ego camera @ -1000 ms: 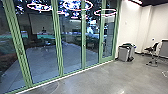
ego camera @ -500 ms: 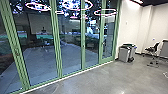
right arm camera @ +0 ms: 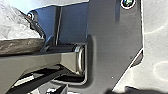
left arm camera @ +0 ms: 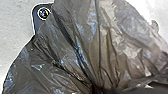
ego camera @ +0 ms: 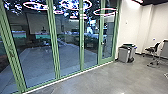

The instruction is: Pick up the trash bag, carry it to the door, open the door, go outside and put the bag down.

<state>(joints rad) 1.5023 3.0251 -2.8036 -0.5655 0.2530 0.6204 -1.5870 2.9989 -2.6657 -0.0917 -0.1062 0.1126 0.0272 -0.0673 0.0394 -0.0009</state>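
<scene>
Folds of the dark, translucent trash bag [left arm camera: 75, 50] draw together in the left wrist view at my left gripper [left arm camera: 96, 89], which is shut on the bag. Part of the same bag [right arm camera: 22, 47] appears in the right wrist view, beside the robot's base. How my right gripper stands cannot be told. Ahead in the head view is a row of green-framed glass panels; the door [ego camera: 106, 37] at the right end has a handle and looks closed. Paving lies beyond the glass.
Two grey bins [ego camera: 126, 53] stand against the white wall just right of the glass. Farther right are a dark chair [ego camera: 153, 48] and a grey panel or desk [ego camera: 165, 48]. A pale threshold strip [ego camera: 72, 78] runs along the foot of the glass wall.
The head camera's picture has shifted a little, with the nearer green frames sitting farther left as the robot moves. The door looks the same as before.
</scene>
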